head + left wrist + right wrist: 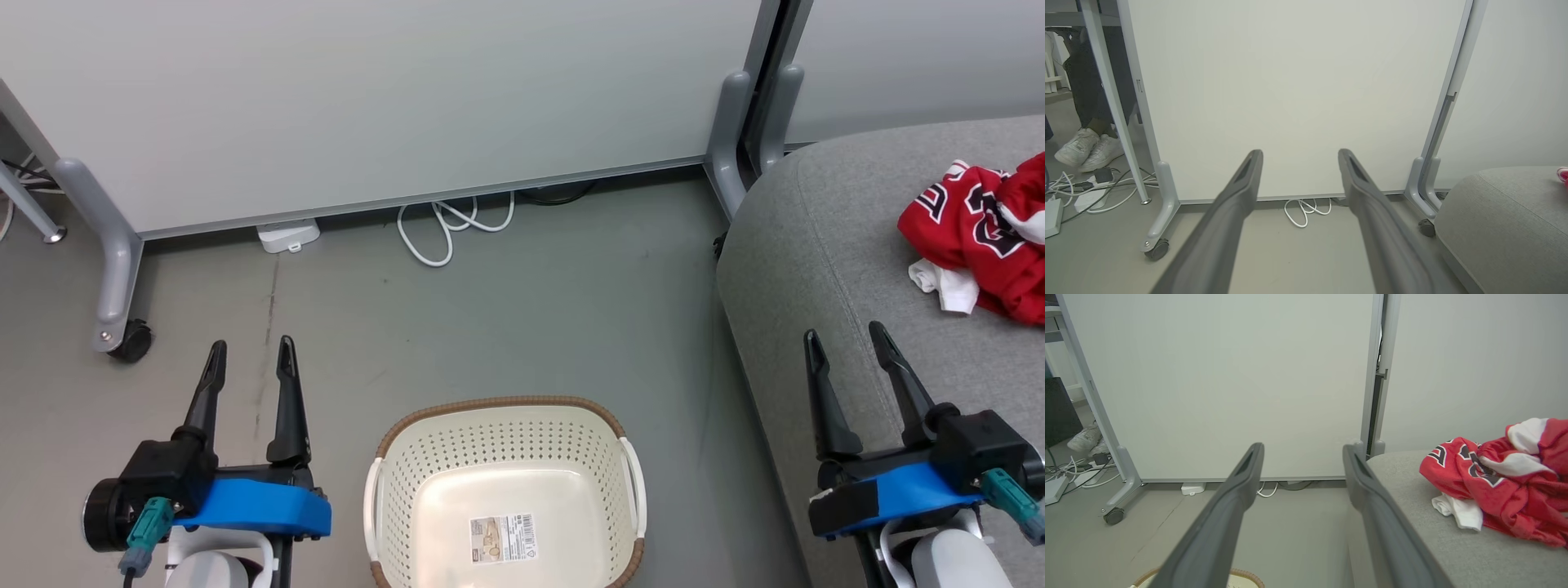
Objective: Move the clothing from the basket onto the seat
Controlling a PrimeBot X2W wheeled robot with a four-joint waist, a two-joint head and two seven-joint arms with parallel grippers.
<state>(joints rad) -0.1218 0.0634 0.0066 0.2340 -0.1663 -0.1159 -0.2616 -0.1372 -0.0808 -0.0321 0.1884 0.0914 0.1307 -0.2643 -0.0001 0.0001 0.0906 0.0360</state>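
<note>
A grey-green floor (pixel 522 286) runs from the robot's base to a row of pale partition panels (pixel 367 106) on wheeled grey legs. Nearest the robot, between the two arms, the basket (pixel 506 402) stands on the floor; its perforated cream walls and smooth bottom hold no fabric, only a printed label (pixel 503 537) stuck to the bottom. The left end effector (pixel 251 345) hangs over bare floor to the left of the basket, its two dark fingers apart and holding nothing. The right end effector (pixel 843 331) is on the other side, over the near edge of the seat (pixel 816 245), fingers likewise spread and empty. Farther along the grey cushion, well apart from those fingers, the clothing (pixel 980 237) lies in a crumpled red heap with black-and-white lettering and a white fold showing at its near edge. The heap runs off the head view's right side, so its full extent cannot be told, but what shows rests wholly on the cushion. Judging by the empty basket and the heap on the seat, the transfer looks still to be done, with the clothing left to fetch as far as these views show. Beyond, a looped white cable (pixel 445 229) and a small white adapter (pixel 287 237) lie at the foot of the panels.
</note>
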